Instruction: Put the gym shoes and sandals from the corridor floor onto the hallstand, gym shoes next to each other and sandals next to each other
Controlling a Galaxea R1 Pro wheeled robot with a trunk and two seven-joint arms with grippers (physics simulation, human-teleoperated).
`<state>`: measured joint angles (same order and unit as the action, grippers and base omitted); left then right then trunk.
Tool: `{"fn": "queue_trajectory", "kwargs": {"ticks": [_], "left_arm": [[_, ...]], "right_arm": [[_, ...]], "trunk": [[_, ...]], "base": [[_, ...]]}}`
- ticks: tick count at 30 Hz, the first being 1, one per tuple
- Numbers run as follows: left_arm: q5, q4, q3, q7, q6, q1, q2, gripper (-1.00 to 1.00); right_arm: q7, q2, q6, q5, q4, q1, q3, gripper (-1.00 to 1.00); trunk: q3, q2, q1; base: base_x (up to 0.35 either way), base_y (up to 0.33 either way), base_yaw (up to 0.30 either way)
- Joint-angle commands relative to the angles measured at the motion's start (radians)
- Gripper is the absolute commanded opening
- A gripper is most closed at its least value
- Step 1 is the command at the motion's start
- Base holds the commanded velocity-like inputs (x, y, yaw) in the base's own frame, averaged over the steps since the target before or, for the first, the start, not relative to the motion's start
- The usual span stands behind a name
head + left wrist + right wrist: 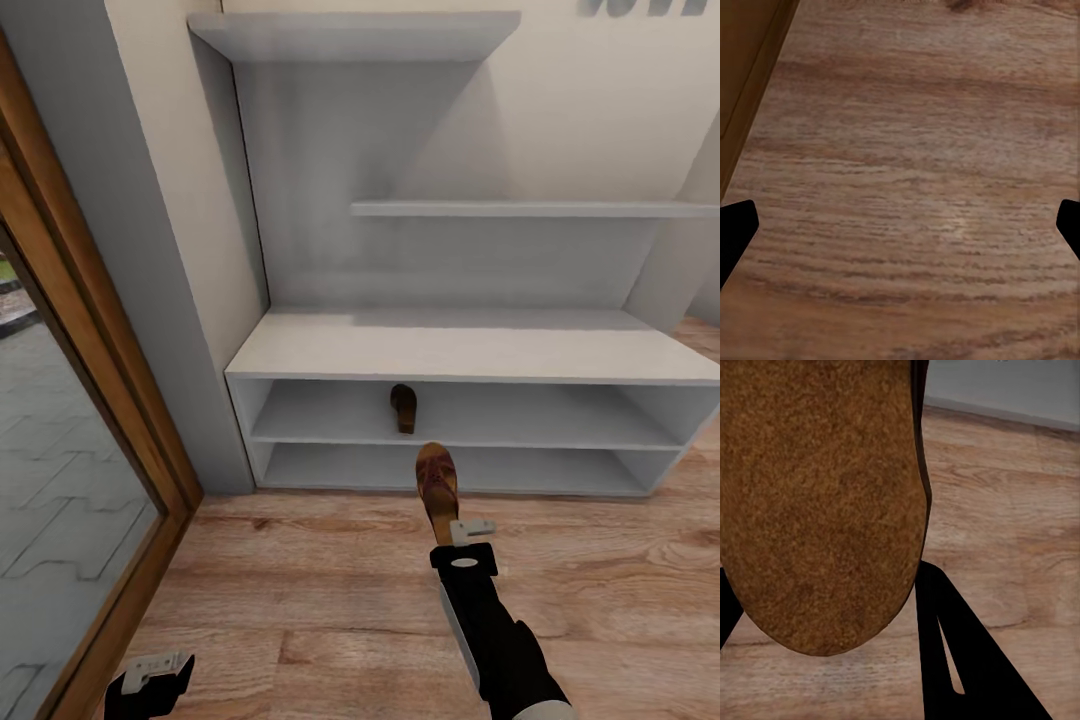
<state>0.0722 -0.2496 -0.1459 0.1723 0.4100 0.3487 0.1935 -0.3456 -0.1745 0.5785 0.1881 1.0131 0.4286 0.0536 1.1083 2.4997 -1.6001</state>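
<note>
- The pale grey-white hallstand (470, 350), a low unit with two open tiers, a flat top and two staggered wall shelves above, stands against the cream wall on the light brown wood-plank corridor floor (330, 600).
- One flat dark brown leather sandal (403, 407) lies on the upper tier of the hallstand, near the middle of its width, lengthwise front to back.
- The right tool (462, 535), on a black arm reaching forward from the lower edge of the head view, is clamped on the near end of a second dark brown sandal with a tan footbed (437, 487).
- This held sandal is off the floor, in front of the hallstand's lower tier, with its far end pointing toward the unit.
- In the right wrist view the tan footbed (821, 502) of the held sandal sits close to the camera, with one black finger (960, 660) beside it and the floor planks behind.
- The left tool (150, 675) hangs low at the left, near a wood-framed glass door (90, 420).
- In the left wrist view its two black fingertips (735, 229) are spread wide apart over bare floor planks, holding nothing.
</note>
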Motion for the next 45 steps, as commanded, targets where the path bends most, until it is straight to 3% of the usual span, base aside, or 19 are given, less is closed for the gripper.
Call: {"fn": "queue_trajectory", "kwargs": {"ticks": [1, 8, 19, 33, 39, 40, 45], "left_arm": [[0.008, 0.001, -0.005, 0.010, 0.001, 0.000, -0.001, 1.00], [0.007, 0.001, -0.004, 0.010, 0.000, 0.001, -0.003, 1.00], [0.006, 0.001, -0.004, 0.010, 0.001, 0.000, -0.011, 1.00], [0.004, 0.002, -0.003, 0.012, 0.002, 0.000, -0.016, 1.00], [-0.052, -0.004, 0.083, 0.039, 0.003, 0.001, -0.047, 1.00], [-0.075, -0.011, 0.138, 0.057, 0.002, 0.002, -0.076, 1.00], [-0.086, -0.015, 0.165, 0.100, -0.001, 0.009, -0.109, 1.00]], "right_arm": [[-0.005, 0.000, 0.007, 0.002, 0.001, 0.001, 0.002, -1.00], [-0.004, 0.000, 0.006, -0.008, -0.002, 0.001, 0.002, -1.00], [-0.004, 0.000, 0.007, -0.145, -0.005, 0.001, 0.004, -1.00], [-0.004, 0.000, 0.009, -0.162, -0.004, 0.001, 0.004, -1.00], [-0.004, 0.000, 0.009, -0.162, -0.005, 0.001, 0.005, -1.00], [-0.004, 0.000, 0.009, -0.162, -0.005, 0.001, 0.004, -1.00], [-0.004, 0.000, 0.009, -0.162, -0.005, 0.001, 0.004, -1.00]], "trunk": [[0.001, 0.000, 0.000], [0.001, 0.000, 0.000], [0.005, 0.000, 0.000], [0.017, 0.000, 0.000], [0.017, 0.000, 0.000], [0.017, 0.000, 0.000], [0.017, 0.000, 0.000]], "base": [[0.129, 0.112, 0.000], [0.178, 0.163, 0.000], [0.043, 0.036, 0.049], [0.057, 0.020, 0.102], [0.034, 0.018, 0.001], [0.004, 0.002, 0.000], [0.002, 0.001, 0.000]]}}
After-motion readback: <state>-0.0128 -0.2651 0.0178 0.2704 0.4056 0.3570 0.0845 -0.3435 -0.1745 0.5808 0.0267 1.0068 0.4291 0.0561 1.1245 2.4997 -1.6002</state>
